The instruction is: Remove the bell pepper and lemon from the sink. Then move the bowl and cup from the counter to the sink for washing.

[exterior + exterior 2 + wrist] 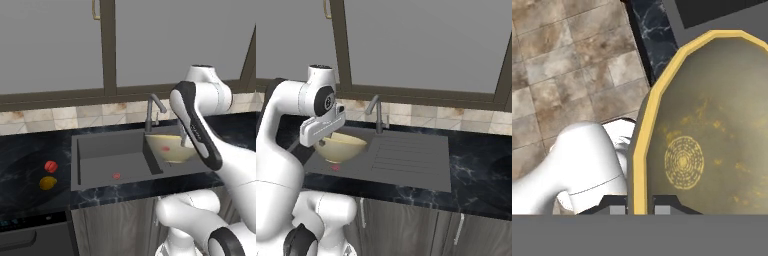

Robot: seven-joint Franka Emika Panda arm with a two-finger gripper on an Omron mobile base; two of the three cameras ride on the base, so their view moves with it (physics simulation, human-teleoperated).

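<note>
Hand view shows the gripper [638,210] pinching the rim of the bowl [712,150], which hangs tilted before it over the sink [100,150], probably for lowering it inside.

We note the bowl [712,150] as golden-brass yellow, brighter along its rim, its inside mottled with darker gold flecks and a ring of fine concentric lines at the centre. The bell pepper [50,166] is bright red; the lemon [48,183] yellow-orange. The sink [107,150] is dark grey, with a small reddish drain spot [116,176]. The counter [25,160] is glossy black with faint white veining. The wall tiles [421,116] are beige with brown marbling.
</note>
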